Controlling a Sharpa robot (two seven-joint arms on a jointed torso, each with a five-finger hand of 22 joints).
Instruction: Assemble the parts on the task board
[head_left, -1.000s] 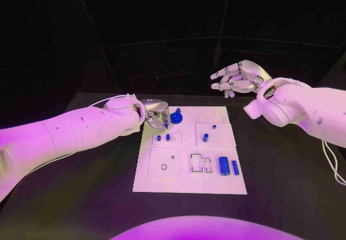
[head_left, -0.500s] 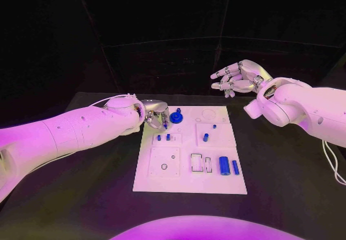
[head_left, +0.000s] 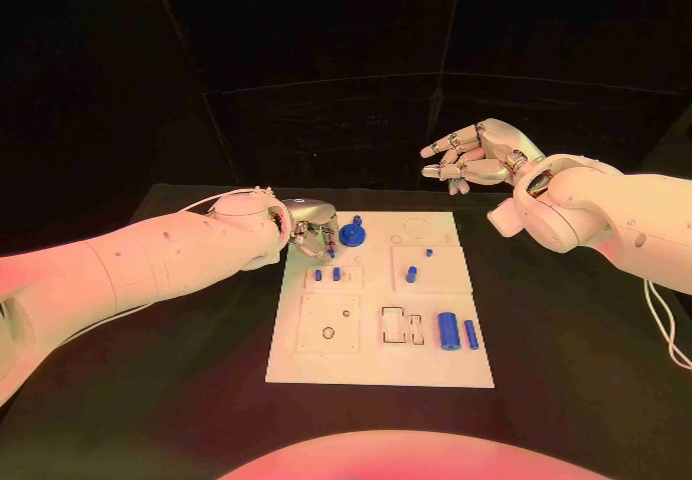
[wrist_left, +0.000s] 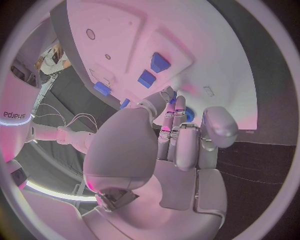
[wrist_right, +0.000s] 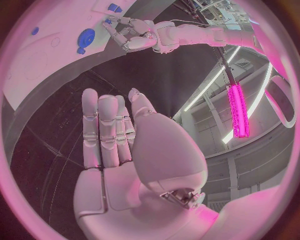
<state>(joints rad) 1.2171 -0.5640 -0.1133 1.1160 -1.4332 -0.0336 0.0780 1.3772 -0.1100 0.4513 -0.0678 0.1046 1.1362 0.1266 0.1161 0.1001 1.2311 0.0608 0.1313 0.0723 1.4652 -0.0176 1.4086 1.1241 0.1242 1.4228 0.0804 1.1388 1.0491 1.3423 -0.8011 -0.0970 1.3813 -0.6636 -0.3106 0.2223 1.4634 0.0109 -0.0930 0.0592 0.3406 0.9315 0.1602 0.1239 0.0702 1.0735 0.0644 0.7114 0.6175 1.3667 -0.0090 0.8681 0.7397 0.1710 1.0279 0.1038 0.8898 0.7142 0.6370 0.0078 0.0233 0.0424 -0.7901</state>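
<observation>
Task board lies flat in the middle of the black surface, its long sides running away from you. Note the blue parts on it: a round disc part near the far left corner, small pegs in the recessed square behind the middle left, two more pegs in the square to their right, and two cylinders lying flat near the right edge beside a rectangular slot. The near edge of the board is bare white, and dark surface surrounds the board on every side.

Observe the left hand at the board's far left edge, just beside the disc part. Its fingers are drawn together with their tips over the board near a small blue piece; you cannot tell whether they grip it.

Observe the right hand raised well above and beyond the far right corner, clear of the board. Its fingers are spread, lightly curled, and carry nothing.
</observation>
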